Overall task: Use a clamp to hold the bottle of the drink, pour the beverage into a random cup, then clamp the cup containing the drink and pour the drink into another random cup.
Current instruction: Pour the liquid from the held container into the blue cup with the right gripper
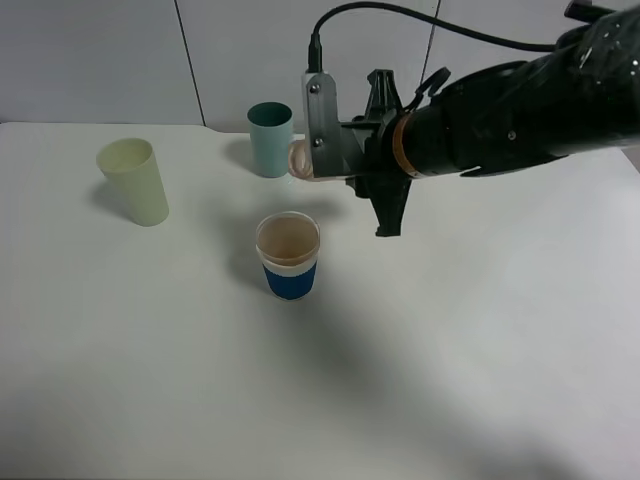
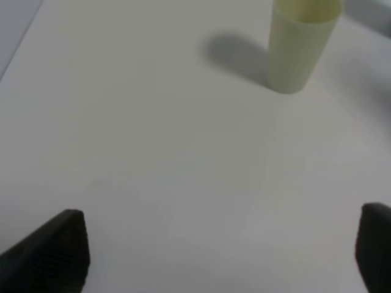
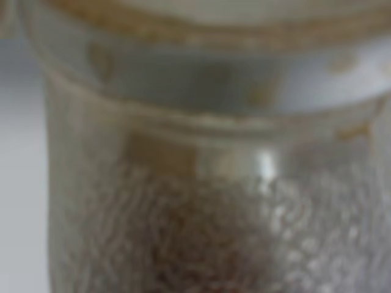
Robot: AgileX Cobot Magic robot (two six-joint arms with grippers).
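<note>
Right gripper clamped around one bottle tipped above the blue-banded cup (one of three cups); left gripper spread wide, empty, over white table near yellow cup.

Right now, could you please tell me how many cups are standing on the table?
3. A pale green cup at the left, a teal cup at the back, and a blue-banded cup in the middle, near the held bottle. The arm could hide another.

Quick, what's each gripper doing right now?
Left gripper: open, holding nothing.
Right gripper: closed on the drink bottle, tipped toward the blue-banded paper cup.
</note>
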